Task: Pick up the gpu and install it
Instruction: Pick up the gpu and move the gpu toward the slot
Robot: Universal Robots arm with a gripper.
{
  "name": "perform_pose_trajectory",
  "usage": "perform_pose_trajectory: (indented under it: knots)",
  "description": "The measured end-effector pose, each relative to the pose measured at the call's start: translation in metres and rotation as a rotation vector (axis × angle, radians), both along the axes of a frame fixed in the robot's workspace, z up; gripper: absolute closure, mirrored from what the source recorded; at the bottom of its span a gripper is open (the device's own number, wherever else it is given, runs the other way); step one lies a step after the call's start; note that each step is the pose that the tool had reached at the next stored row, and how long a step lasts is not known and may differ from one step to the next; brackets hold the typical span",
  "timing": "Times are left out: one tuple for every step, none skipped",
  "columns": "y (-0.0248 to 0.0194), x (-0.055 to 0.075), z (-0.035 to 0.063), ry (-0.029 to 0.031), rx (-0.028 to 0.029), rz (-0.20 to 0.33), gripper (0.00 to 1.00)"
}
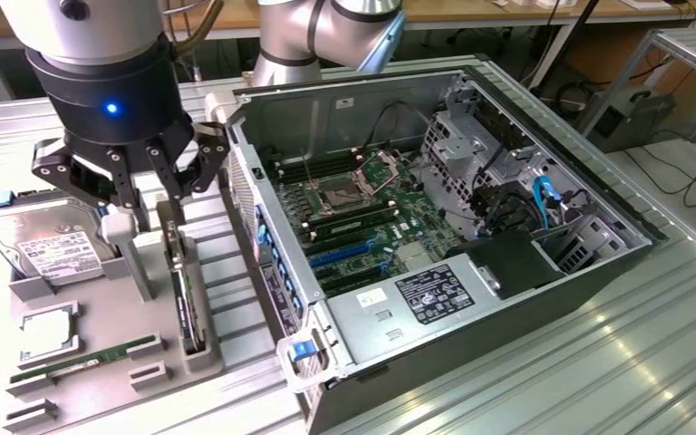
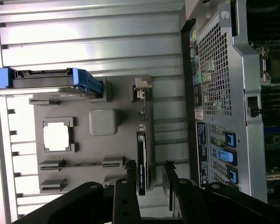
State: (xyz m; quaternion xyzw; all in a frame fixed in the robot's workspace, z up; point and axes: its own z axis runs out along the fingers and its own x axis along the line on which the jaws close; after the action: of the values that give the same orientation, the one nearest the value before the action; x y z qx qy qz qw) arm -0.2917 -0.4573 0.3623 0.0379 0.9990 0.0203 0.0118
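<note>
Gripper (image 1: 157, 220) at the exterior view's left, jaws partly open, holding nothing, fingers either side of the gpu (image 1: 186, 304) on edge in the grey tray (image 1: 104, 304).

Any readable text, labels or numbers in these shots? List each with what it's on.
Nothing is legible.
Label on hard drive: white, print too small to read.
Label on power supply: black with white print, too small to read.
White sticker beside it: blurred.
Rear case stickers: blurred.
</note>
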Motion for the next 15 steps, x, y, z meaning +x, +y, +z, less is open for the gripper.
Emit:
perform_pose_trajectory:
  knots:
    - [-0.0002, 0.000, -0.0018, 0.0000, 0.0000, 0.000, 0.64]
    - [-0.0005, 0.000, -0.0044, 0.0000, 0.0000, 0.000, 0.64]
    - [-0.0007, 0.000, -0.0059, 0.0001, 0.0000, 0.000, 0.64]
    - [-0.0009, 0.000, -0.0079, -0.0001, 0.0001, 0.000, 0.64]
    - [-0.0010, 0.000, -0.0097, 0.0000, 0.0000, 0.000, 0.64]
    - [-0.0011, 0.000, -0.0115, -0.0001, 0.0001, 0.000, 0.64]
    - [-0.0013, -0.001, -0.0137, 0.0000, 0.0000, 0.000, 0.64]
    - [-0.0013, -0.001, -0.0153, 0.0000, 0.0000, 0.000, 0.64]
    - [-0.0014, -0.001, -0.0172, 0.0000, 0.0000, 0.000, 0.64]
    - [-0.0016, -0.001, -0.0201, 0.0000, 0.0000, 0.000, 0.64]
    - [-0.0016, -0.002, -0.0223, 0.0000, 0.0000, 0.000, 0.64]
    - [-0.0016, -0.002, -0.0244, -0.0001, 0.0000, 0.000, 0.64]
    - [-0.0016, -0.003, -0.0274, -0.0001, 0.0000, 0.000, 0.64]
    - [-0.0016, -0.004, -0.0293, 0.0000, 0.0000, 0.000, 0.64]
    - [-0.0016, -0.005, -0.0311, 0.0000, 0.0000, 0.000, 0.64]
